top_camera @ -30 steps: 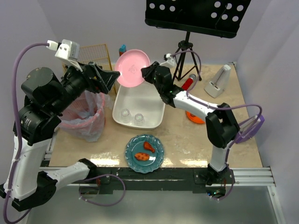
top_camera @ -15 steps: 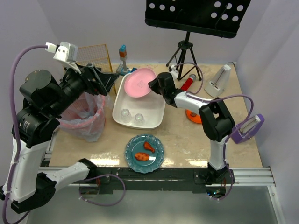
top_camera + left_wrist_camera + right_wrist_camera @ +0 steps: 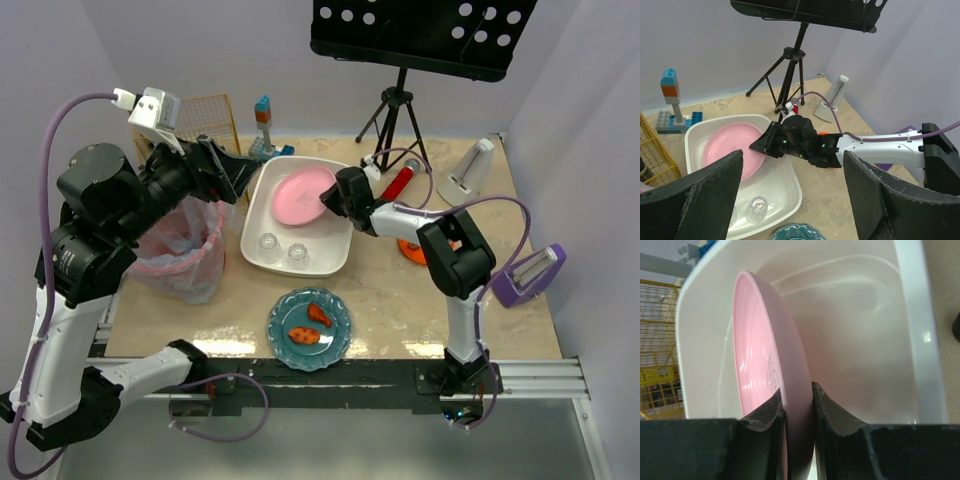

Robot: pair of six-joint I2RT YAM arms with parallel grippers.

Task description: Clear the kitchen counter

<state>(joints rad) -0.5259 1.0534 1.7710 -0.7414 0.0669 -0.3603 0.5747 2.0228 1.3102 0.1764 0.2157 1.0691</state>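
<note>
My right gripper [image 3: 328, 197] is shut on the rim of a pink plate [image 3: 300, 194], holding it low inside the white tub [image 3: 262, 208] on the beige kitchen counter [image 3: 400, 300]. The right wrist view shows the plate [image 3: 760, 355] edge-on between my fingers [image 3: 832, 412], and the left wrist view shows it [image 3: 732, 150] in the tub [image 3: 790, 180]. My left gripper [image 3: 235, 165] is open and empty, raised left of the tub. A teal plate [image 3: 309, 328] with two orange food pieces lies near the front edge.
Two clear cups [image 3: 282, 248] sit in the tub's near end. A mesh bin with a pink bag [image 3: 185, 250] stands at left, a yellow wire rack [image 3: 205, 118] and toy bricks [image 3: 262, 110] behind. A tripod [image 3: 395, 125], red microphone [image 3: 398, 180], orange object [image 3: 415, 250] and white holder [image 3: 468, 175] are at right.
My right gripper has lowered the pink plate from upright above the tub's far rim down into the tub, tilting it flatter. My left arm has barely moved.
</note>
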